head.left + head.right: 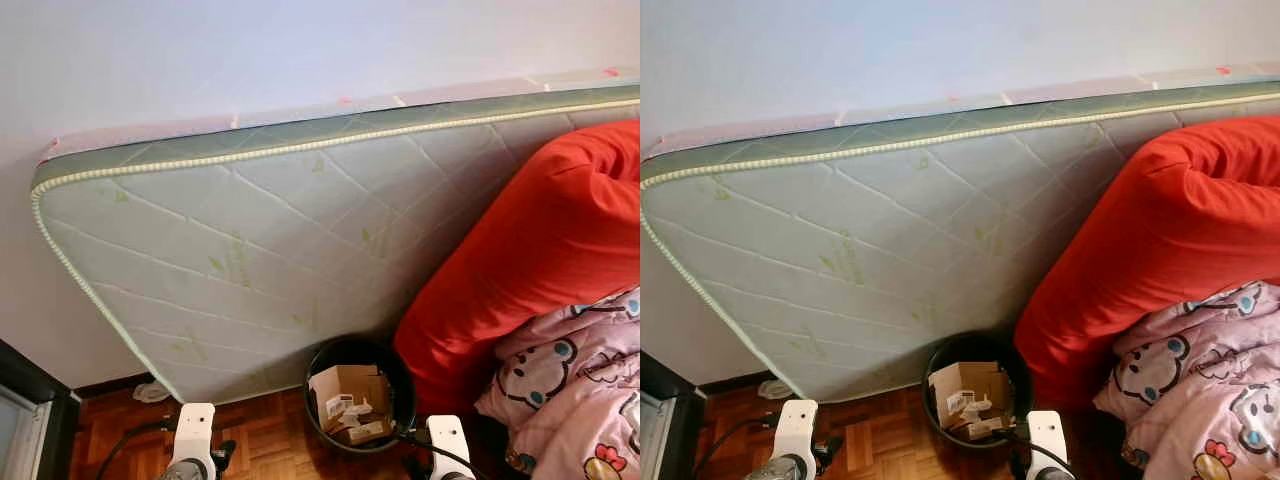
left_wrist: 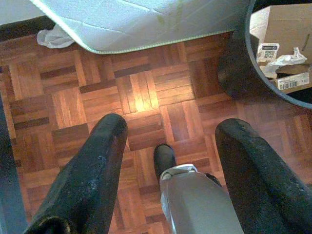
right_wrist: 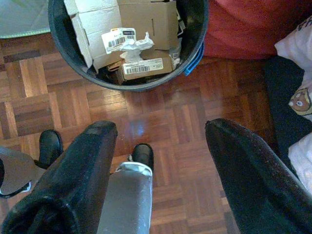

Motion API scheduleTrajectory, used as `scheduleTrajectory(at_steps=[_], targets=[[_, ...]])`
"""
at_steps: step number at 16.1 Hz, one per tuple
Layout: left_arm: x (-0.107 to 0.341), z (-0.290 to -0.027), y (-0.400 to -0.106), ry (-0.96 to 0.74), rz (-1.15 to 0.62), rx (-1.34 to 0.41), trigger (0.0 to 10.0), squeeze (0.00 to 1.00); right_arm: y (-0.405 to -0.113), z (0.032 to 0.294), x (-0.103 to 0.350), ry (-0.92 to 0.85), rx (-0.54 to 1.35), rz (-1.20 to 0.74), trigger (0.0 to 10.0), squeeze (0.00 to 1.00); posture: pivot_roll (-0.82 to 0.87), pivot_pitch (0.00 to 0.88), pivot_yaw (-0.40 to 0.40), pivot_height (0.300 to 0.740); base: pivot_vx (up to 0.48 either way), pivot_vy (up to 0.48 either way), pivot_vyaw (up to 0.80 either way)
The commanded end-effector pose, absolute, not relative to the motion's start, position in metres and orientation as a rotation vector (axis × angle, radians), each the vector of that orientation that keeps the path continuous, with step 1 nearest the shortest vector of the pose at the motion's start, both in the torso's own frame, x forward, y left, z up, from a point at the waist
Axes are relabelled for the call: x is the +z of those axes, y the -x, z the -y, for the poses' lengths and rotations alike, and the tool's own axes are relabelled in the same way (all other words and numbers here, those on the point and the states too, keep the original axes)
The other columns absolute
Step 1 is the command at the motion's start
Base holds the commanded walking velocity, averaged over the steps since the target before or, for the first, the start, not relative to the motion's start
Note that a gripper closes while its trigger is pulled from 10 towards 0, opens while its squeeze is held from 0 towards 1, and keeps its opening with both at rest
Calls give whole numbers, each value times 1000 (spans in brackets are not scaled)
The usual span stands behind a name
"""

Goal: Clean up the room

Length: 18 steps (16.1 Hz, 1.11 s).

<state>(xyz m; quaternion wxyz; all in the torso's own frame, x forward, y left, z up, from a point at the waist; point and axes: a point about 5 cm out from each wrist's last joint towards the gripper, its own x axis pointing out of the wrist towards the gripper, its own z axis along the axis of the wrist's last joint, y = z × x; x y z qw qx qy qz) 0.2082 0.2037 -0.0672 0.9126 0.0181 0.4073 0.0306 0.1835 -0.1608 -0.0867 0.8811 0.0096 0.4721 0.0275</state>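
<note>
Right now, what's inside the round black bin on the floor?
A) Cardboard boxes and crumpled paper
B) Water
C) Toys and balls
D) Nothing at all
A. The black bin holds cardboard boxes with barcode labels and a crumpled bit of paper on top. It stands on the wooden floor in front of the mattress that leans on the wall.

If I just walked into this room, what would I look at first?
Probably the big pale green quilted mattress leaning on its edge against the wall, and the bright red cushion slumped against it on the right. Down on the wooden floor, between them, stands a black bin stuffed with cardboard boxes, and a pink cartoon blanket sits at the far right below the cushion.
</note>
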Motion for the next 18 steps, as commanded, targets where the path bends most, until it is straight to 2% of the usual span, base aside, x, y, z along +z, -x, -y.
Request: scheduleTrajectory(at_steps=[1, 3, 7, 18], targets=[[-73, -199, -200, -33, -876, 67, 10000, 0, -182, 162, -87, -9, 62, -994, 10000, 0, 15, 0, -34, 740, 0, -480, -650], [-76, -198, -195, -13, -891, 80, 10000, 0, -182, 163, -88, -8, 63, -996, 10000, 0, 18, 0, -36, 740, 0, -450, -644], [-76, -210, -190, -16, -900, 119, 10000, 0, -181, 160, -88, -19, 57, -997, 10000, 0, 7, 0, -25, 740, 0, 0, -644], [-80, -211, -183, -14, -927, 128, 10000, 0, -177, 160, -90, -28, 39, -1007, 10000, 0, -22, 0, -13, 740, 0, 0, -634]])
